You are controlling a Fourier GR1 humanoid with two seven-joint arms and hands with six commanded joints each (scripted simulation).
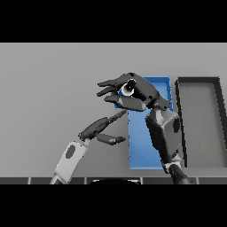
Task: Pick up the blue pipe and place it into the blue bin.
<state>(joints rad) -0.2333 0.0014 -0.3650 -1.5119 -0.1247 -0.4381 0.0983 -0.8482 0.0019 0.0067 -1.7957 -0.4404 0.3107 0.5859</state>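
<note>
Nearest us, the left hand [101,126] reached in from the lower left over the grey table [53,88]; its fingers lay straight and relaxed, pointing up and to the right, the thumb spread below them, and it grasped nothing; its fingertips ended close beside the near left edge of the blue bin [141,150].

Beyond and to the right of that hand we saw the right hand [133,93], its forearm rising from the lower right across the blue bin; this hand hung over the bin's far left corner, fingers stretched leftward past the bin's edge and curled, thumb beneath; between fingers and thumb a small round pale end with a dark centre showed, with a trace of blue just below the fingers; we took this for the blue pipe [128,89], clenched in the right hand and held above the table at the bin's left rim, though most of it was hidden by the fingers.

To the right of the right hand, just beside the blue bin, stood a dark grey bin [201,124], long like the blue one.
</note>
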